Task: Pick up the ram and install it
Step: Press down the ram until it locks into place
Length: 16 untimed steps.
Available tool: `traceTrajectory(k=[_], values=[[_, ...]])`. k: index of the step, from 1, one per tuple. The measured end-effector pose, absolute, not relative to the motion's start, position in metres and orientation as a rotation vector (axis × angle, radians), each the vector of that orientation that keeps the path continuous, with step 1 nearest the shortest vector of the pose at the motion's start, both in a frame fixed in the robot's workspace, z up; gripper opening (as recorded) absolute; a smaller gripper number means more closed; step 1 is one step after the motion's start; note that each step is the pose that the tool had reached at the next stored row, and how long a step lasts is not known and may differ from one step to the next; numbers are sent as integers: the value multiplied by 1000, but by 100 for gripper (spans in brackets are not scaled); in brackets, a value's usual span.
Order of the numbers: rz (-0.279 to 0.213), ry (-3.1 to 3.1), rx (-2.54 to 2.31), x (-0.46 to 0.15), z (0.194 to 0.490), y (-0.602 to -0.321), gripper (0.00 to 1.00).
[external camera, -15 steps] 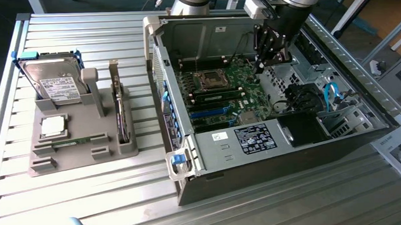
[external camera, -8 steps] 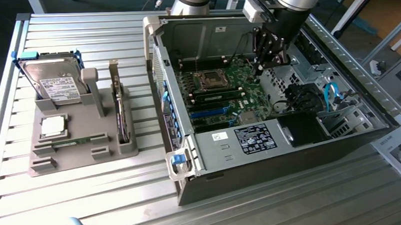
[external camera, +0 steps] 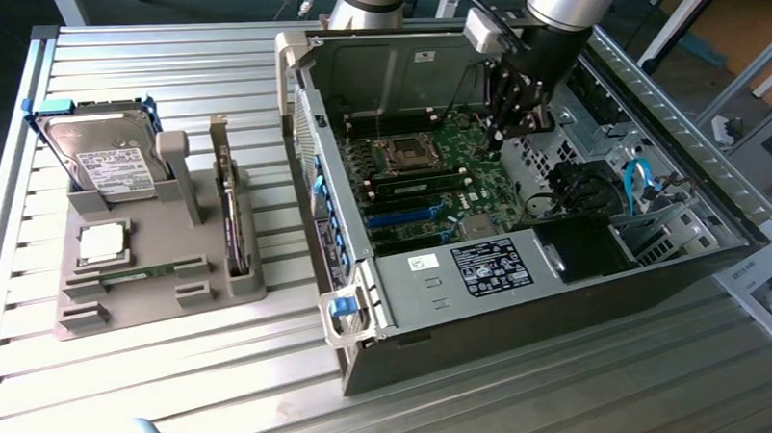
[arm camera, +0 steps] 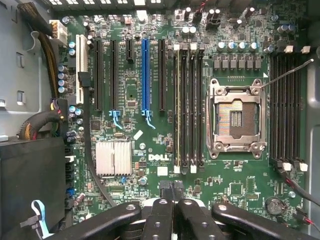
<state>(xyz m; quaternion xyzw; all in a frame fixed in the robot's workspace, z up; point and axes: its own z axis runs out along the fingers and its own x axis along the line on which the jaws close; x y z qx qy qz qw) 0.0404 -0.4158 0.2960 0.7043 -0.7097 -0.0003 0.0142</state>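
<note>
Lab: slatted metal workbench [external camera: 173, 378]

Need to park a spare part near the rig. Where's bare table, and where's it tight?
Free: slatted table in front of the grey parts tray, and the strip between tray and open computer case. Crowded: the tray itself, holding hard drive, processor and ram; inside the case, where the gripper hangs over the motherboard.

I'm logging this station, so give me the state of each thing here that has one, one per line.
gripper: shut, holding nothing, above the motherboard inside the case.
computer case: side open.
processor socket: empty, frame closed.
ram: lying in the grey holder, not picked up.
hard drive: upright in the holder.
processor chip: flat in the holder.
</note>
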Motion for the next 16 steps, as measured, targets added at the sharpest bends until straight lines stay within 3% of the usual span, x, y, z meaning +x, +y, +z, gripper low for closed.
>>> traceTrajectory(k=[16], values=[[3,-2212,2194,40,269,-416,11]])
